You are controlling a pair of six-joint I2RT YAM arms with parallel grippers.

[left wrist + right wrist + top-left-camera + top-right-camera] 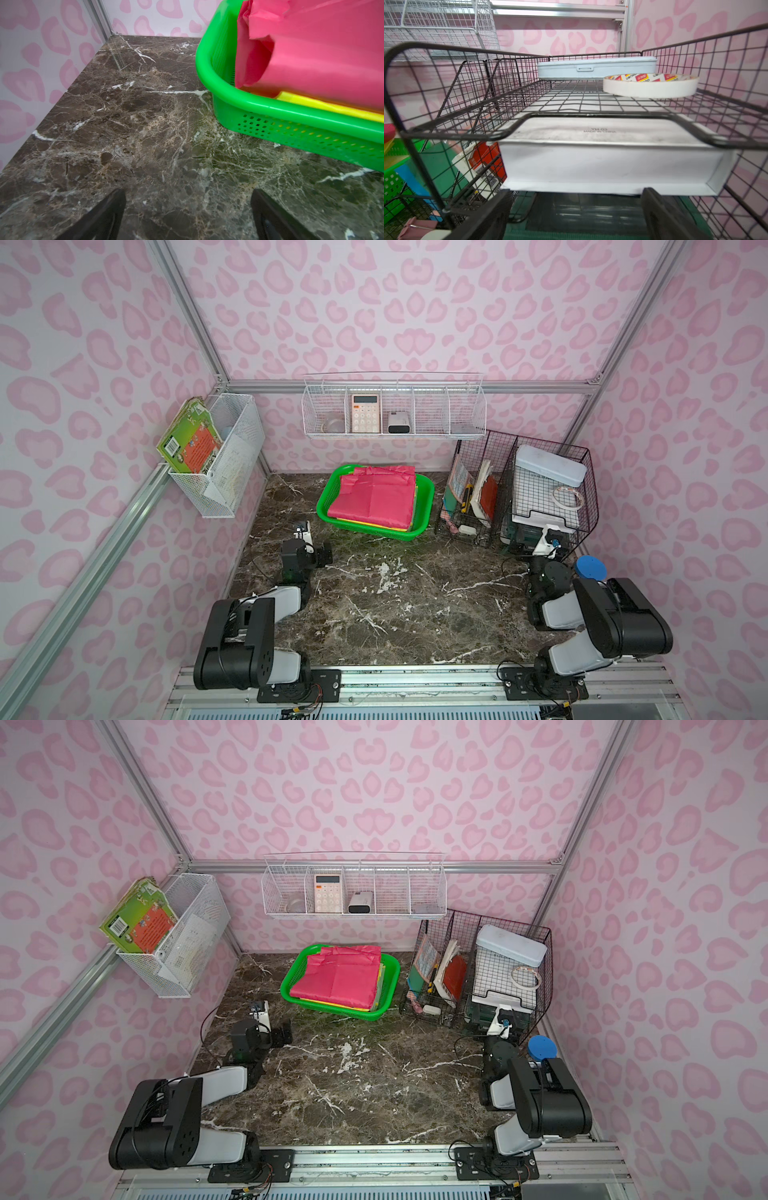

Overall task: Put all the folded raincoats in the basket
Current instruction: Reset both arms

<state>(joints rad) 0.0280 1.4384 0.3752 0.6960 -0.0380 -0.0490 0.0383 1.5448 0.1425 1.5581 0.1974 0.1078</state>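
Green basket (376,533): was set on the brown marble table (395,605), just above the centre of the frame in both top views, close to the back wall.
Raincoat (374,499): pink and folded flat, it was found lying inside the basket, on top of yellow sheets (332,106); its far edge was draped over the basket's back rim.
Left gripper (302,530): was held low over the table, just left of the basket's near left corner and apart from it; its jaws were spread wide, and only bare marble was seen between the fingers (108,214).
Right gripper (552,536): was held at the open front of the black rack (590,510), at the right of the frame, well apart from the basket; its jaws were spread wide and nothing was pinched.
Rack: a tape roll (650,89) and a pale blue case (550,466) were laid on its upper shelf, the roll nearer the front; a white box (602,166) was lodged under that shelf; papers (484,489) were stood in its left compartments.
Wall shelf (432,414): white wire, hung at the upper centre; a calculator (365,412) was stood in its second compartment from the left.
Side bin (239,435): white mesh, hung at the left of the frame; a green book (191,443) was propped in it.
Blue disc (590,566): was seen at the right, beside the right arm.
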